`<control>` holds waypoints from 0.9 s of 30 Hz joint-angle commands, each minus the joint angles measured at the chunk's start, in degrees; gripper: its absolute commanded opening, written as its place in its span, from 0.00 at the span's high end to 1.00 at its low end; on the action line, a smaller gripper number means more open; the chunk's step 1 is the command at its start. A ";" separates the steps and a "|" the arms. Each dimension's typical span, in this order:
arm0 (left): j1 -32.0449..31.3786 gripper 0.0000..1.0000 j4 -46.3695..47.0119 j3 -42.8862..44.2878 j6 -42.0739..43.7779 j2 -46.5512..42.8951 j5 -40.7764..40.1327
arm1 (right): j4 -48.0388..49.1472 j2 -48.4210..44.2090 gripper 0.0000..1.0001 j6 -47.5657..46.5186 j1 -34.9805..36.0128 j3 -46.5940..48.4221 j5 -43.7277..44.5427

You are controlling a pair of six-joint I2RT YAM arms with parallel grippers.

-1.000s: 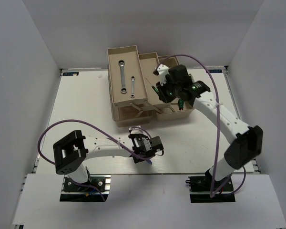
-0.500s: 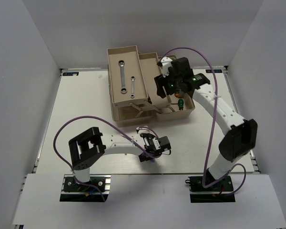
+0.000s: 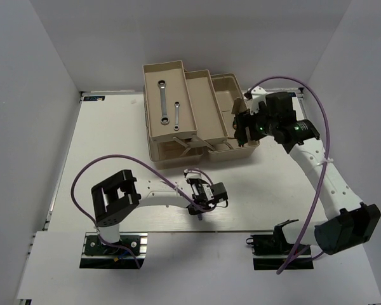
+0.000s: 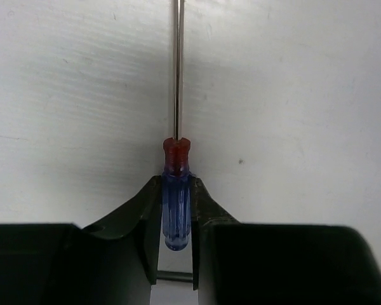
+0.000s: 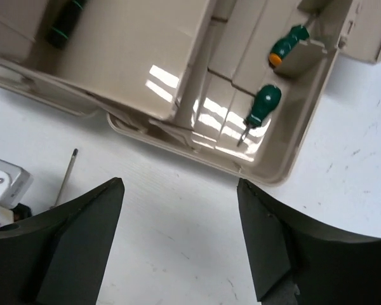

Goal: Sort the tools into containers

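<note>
Now the left gripper (image 4: 176, 190) pinches the blue handle of the thin red-collared screwdriver (image 4: 176, 159), its silver shaft lying along the white table (image 4: 292, 95); the right gripper (image 5: 179, 187) gapes wide and empty above the beige plastic toolbox (image 5: 267, 171); two green-handled screwdrivers (image 5: 261, 105) lie inside.

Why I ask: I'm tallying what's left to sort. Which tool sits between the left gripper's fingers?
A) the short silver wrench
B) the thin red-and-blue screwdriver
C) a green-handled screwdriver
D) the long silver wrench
B: the left wrist view shows the red-and-blue screwdriver, its blue handle flanked tightly by the two fingers of the left gripper.
</note>
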 commanded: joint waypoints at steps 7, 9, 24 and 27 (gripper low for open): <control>-7.62 1.00 -2.02 4.64 25.52 -6.31 5.61 | -3.11 -9.76 0.28 -4.14 -4.66 -8.36 1.39; -8.41 1.00 -1.31 5.16 30.69 -9.82 4.58 | -2.76 -10.91 0.42 -5.02 -5.54 -9.77 5.16; 13.11 1.00 1.43 45.80 48.30 1.81 -4.76 | -3.63 -20.85 1.00 -5.11 -11.52 -22.08 13.36; 18.03 1.00 -2.79 58.98 50.41 11.47 -4.22 | -4.34 -20.93 1.00 -4.76 -11.70 -22.17 10.29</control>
